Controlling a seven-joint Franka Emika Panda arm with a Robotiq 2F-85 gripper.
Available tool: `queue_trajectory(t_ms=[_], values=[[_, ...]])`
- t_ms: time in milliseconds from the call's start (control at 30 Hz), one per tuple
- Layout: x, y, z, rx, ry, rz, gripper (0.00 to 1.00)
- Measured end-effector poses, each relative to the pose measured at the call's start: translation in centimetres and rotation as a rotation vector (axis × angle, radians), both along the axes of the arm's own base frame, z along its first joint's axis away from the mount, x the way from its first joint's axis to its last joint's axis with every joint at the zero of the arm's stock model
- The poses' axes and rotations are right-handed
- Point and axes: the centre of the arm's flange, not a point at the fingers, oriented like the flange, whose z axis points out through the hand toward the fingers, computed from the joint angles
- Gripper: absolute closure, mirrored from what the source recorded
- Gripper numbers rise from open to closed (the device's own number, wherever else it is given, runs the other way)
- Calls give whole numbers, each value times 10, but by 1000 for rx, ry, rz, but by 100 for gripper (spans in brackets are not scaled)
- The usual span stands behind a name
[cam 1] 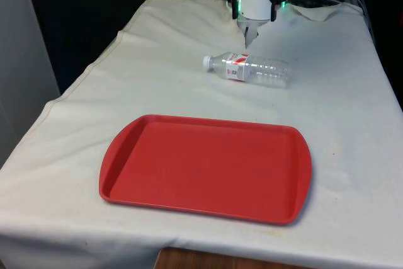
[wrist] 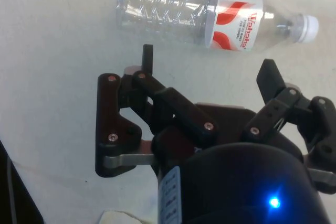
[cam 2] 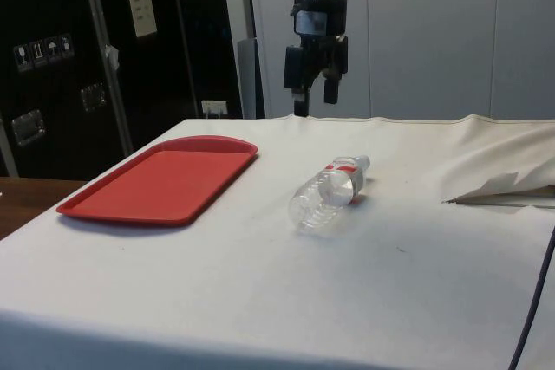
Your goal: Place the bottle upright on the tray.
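Observation:
A clear plastic bottle (cam 1: 249,69) with a white cap and a red-and-white label lies on its side on the white cloth, its cap towards the front view's left. In the side view the bottle (cam 2: 329,192) rests to the right of the red tray (cam 2: 165,184). The tray (cam 1: 126,149) sits flat near the table's front with nothing on it. My gripper (cam 1: 254,12) hangs above the cloth just beyond the bottle, towards the far end. The gripper (cam 2: 315,100) is open and holds nothing. In the wrist view the gripper (wrist: 210,64) sits beside the bottle (wrist: 210,14), apart from it.
A rumpled fold of cloth (cam 1: 321,7) lies at the far right of the table, and the fold (cam 2: 503,188) rises off the surface. A dark cable (cam 2: 533,301) runs past the table's near right edge in the side view.

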Motion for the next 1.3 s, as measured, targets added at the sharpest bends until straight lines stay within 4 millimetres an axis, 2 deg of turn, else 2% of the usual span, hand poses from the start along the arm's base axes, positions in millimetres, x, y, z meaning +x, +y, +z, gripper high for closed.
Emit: queue_trajectory(t_ms=[1300], values=[[0,-6,-7,18,21,-186,0]])
